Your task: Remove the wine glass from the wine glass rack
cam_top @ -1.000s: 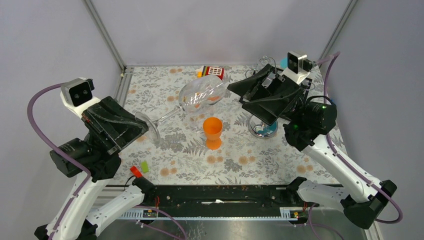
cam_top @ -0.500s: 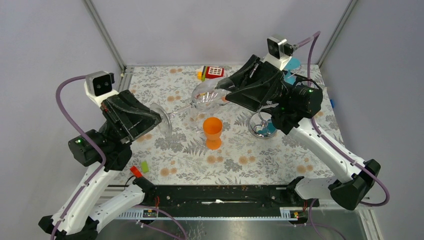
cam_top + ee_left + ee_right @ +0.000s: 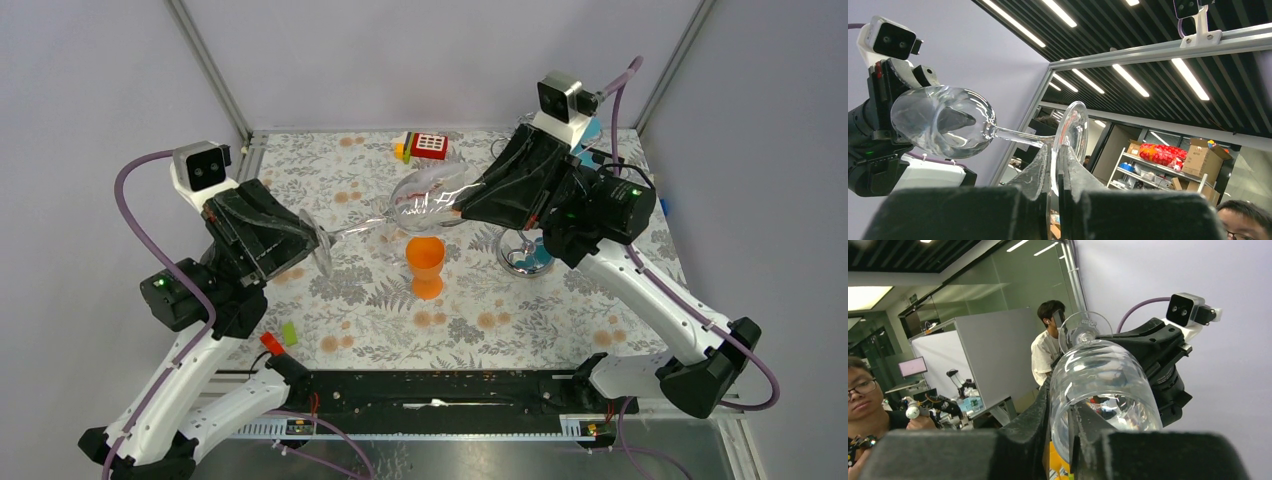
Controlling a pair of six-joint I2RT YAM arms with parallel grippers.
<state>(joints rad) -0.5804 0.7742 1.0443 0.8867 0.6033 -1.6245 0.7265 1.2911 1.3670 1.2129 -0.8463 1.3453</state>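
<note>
Left pincer [image 3: 1054, 156] is clamped on the wine glass [image 3: 943, 125] foot, right pincer [image 3: 1059, 405] pinches the rim. We'd squeeze gently and move both together.

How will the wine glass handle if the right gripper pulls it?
Probably fragile: the wine glass is thin and clear, with a slim stem. Likely slippery: the right gripper pinches smooth rim. Set down sideways, the round bowl may roll.

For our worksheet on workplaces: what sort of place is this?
Probably a robotics lab: a left arm and right arm bolted to a table in a framed booth, holding a glass; shelves of boxes and a person beyond.
</note>
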